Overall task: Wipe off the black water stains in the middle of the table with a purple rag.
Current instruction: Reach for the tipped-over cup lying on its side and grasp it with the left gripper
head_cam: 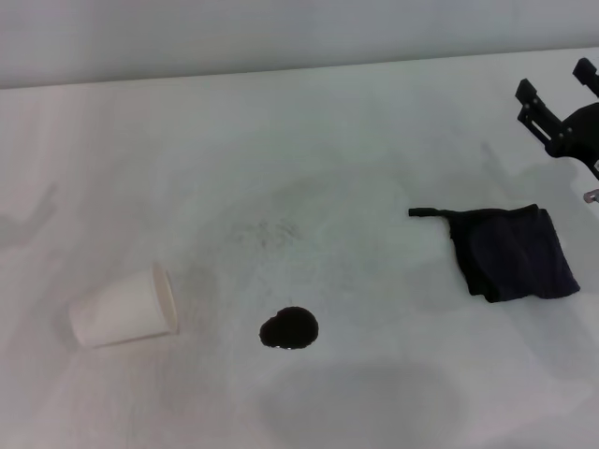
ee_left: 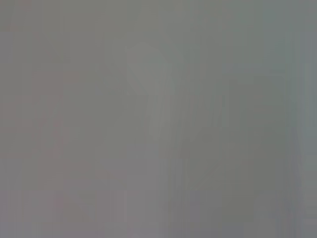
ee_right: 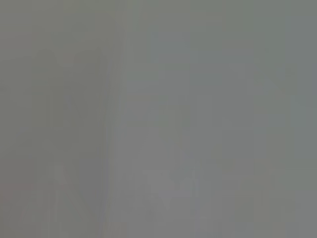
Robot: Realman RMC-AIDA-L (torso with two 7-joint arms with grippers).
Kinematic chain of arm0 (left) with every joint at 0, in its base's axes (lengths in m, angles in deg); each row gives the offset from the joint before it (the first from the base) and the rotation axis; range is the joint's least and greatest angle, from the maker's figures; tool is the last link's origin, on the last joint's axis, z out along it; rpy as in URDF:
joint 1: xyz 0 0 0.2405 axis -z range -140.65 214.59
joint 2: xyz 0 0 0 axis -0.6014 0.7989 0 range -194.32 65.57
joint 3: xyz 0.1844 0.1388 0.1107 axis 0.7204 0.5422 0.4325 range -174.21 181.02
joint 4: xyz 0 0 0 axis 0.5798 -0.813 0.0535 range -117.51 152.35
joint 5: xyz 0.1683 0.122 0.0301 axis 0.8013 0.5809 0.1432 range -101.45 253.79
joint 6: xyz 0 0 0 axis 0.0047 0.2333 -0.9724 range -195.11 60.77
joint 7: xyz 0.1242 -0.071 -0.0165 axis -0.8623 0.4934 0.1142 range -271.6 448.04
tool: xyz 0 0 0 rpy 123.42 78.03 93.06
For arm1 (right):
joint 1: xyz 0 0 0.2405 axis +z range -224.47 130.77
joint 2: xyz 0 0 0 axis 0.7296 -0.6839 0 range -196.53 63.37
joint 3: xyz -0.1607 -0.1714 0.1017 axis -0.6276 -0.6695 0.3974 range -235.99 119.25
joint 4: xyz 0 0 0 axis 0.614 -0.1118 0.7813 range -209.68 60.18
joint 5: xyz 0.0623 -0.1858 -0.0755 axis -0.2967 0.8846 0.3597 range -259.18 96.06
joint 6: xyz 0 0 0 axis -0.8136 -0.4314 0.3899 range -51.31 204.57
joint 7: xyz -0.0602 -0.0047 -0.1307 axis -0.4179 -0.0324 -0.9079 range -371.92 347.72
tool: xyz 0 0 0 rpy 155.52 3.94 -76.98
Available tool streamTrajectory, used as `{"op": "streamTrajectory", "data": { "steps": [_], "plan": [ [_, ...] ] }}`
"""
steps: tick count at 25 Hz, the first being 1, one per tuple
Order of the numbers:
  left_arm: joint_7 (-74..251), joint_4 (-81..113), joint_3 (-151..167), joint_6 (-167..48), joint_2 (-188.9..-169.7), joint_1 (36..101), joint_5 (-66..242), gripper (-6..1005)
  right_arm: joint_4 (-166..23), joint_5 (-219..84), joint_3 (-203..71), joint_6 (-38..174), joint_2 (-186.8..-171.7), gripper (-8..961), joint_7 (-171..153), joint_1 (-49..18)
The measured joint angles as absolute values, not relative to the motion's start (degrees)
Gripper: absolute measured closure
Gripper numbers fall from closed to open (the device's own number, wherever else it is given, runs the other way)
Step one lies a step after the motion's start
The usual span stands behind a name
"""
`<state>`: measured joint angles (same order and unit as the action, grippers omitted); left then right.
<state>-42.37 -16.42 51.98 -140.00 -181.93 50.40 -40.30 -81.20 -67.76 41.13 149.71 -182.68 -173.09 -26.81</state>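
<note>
On the white counter (head_cam: 374, 112), which is filling nearly my whole head view with a pale wall running behind its far edge, faint grey smudges are showing near the middle. A white cup (head_cam: 124, 308) is lying on its side at the left; I cannot see inside it. The stain (head_cam: 288, 328) is sitting right of it, apart. The rag (head_cam: 510, 251) is lying far right, flat. My right hand (head_cam: 560, 105) is hovering beyond the rag with its fingers spread apart, empty.

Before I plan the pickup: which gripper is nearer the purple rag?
Right. The right gripper hovers just beyond the purple rag, at the table's right edge. The left gripper is out of view.
</note>
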Motion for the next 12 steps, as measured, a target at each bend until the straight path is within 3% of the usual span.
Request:
{"op": "streamTrajectory", "data": {
  "steps": [8,12],
  "plan": [
    [-11.08,-44.59,51.77,-143.32,-180.32,49.78,-9.33,127,-80.01,-67.43,41.09,149.26,-182.78,121,-172.47,-26.84],
    [-1.38,-53.05,51.66,-149.96,-178.33,52.45,0.64,127,-80.06,-67.41,40.51,149.40,-182.77,122,-171.45,-26.82]
  ]
}}
